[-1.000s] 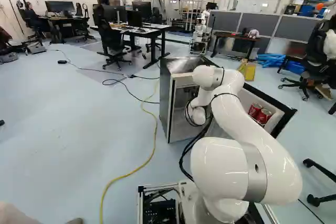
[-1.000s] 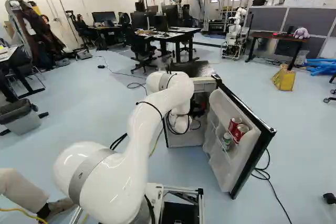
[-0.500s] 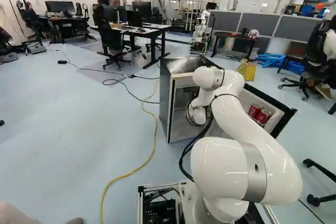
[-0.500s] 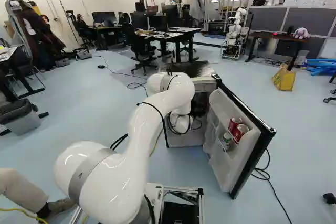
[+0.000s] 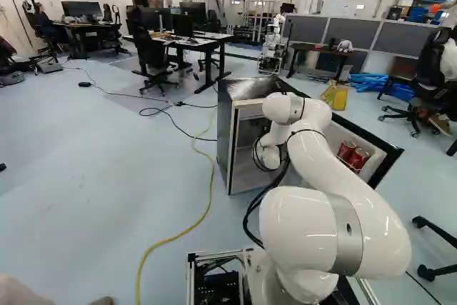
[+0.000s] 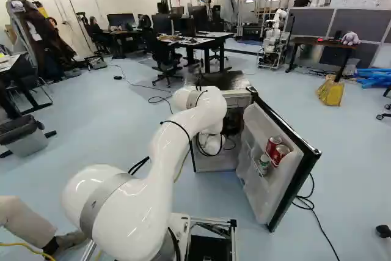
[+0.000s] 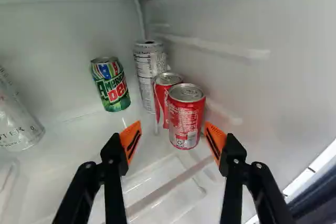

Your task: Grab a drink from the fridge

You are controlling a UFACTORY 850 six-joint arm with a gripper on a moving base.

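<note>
In the wrist view my gripper (image 7: 172,134) stands open inside the fridge. A red can (image 7: 186,121) is upright just ahead of its fingertips, closer to one finger; whether they touch I cannot tell. Partly behind that can is another red can (image 7: 161,98), with a tall silvery can (image 7: 149,69) farther back. A green can (image 7: 111,85) stands apart, off to the other finger's side. The fridge (image 5: 224,137) has its door (image 6: 282,172) wide open, with two red cans (image 6: 274,145) and a green-white can (image 6: 263,164) in its rack. The arm hides the gripper's fingers in both base views.
A clear container (image 7: 16,119) lies off to one side inside the fridge. Black cables hang by the arm's wrist, and a yellow cable (image 5: 209,198) crosses the floor. Another robot (image 6: 274,38) stands far back. A person's leg (image 6: 27,221) is beside the base.
The base has stayed put. My arm's upper bend has sunk very slightly in the base views, its wrist still inside the fridge opening. The fridge, its door and the door's cans have not moved.
</note>
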